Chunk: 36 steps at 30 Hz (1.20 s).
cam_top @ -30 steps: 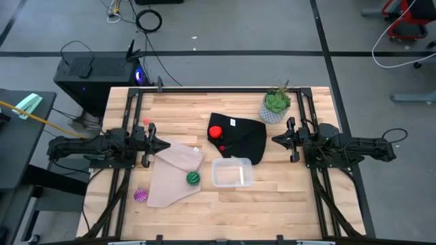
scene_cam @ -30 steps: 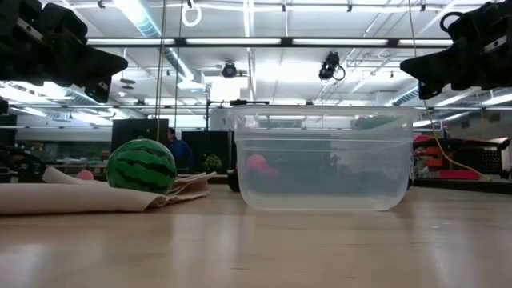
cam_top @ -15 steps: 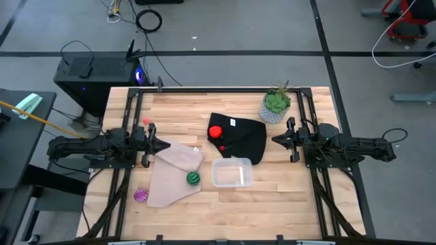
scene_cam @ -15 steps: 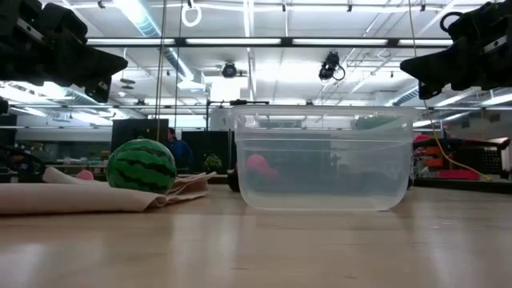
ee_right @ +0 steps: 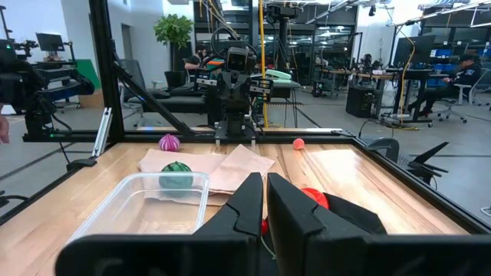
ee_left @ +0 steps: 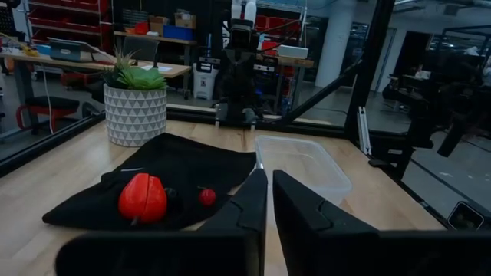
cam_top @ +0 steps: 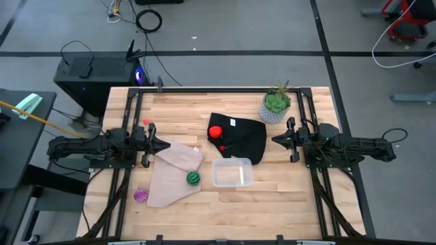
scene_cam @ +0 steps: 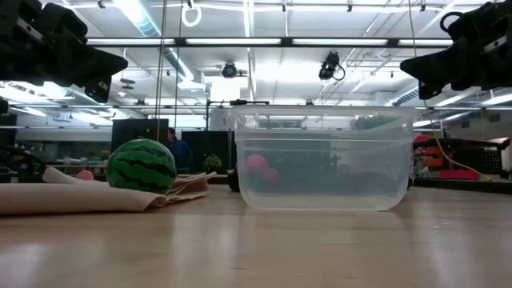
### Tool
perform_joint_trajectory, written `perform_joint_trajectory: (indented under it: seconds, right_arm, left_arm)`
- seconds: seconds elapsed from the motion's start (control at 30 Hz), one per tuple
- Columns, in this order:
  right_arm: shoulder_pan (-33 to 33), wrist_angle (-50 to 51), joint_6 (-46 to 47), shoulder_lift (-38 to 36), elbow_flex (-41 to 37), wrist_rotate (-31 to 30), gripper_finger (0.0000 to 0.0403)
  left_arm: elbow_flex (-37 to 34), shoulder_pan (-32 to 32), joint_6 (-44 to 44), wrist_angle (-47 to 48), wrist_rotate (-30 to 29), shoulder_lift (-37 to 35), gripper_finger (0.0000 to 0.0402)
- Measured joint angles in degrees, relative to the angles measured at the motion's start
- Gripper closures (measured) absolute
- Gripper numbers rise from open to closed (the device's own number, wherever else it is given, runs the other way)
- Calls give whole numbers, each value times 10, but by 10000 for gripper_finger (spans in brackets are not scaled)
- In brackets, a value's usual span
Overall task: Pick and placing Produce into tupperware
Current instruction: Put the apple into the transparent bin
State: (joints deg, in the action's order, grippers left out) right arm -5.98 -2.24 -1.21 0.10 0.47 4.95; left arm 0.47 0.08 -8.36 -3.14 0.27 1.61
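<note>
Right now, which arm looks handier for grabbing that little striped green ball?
Probably the left. The striped green ball lies on the beige cloth just in front of the left gripper; the right gripper waits beyond the tupperware.

— What is on the list?
— Item one: beige cloth (cam_top: 170,173), folded over at one end, just ahead of my left jaws. Item two: black cloth (cam_top: 242,139), ahead of my right jaws, lying between the two pairs. Item three: leafy plant (cam_top: 275,105) in a pale patterned pot, near my right jaws, off to one side. Item four: wooden table (cam_top: 286,204), under both.
— Anything off the table?
— One black computer case (cam_top: 95,71), on the floor behind my left jaws.
</note>
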Motion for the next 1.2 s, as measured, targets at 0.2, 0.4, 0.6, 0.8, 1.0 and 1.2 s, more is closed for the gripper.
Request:
perform_joint_trajectory:
  seconds: [0.2,0.4,0.6,0.8,1.0,1.2]
  right_arm:
    - [0,0,-3,0,0,0,376]
    - [0,-3,18,0,0,0,376]
    - [0,-27,119,0,0,0,376]
    - [0,-88,286,1,0,-7,376]
    - [0,-123,436,1,0,-7,376]
    - [0,-134,546,1,0,-86,376]
  left_arm:
    - [0,0,0,0,0,0,382]
    - [0,0,-14,0,0,0,381]
    - [0,0,-15,-1,-2,0,382]
    - [0,0,-11,-3,-2,0,388]
    - [0,0,-8,-7,-5,0,382]
    - [0,1,-8,-28,-11,0,380]
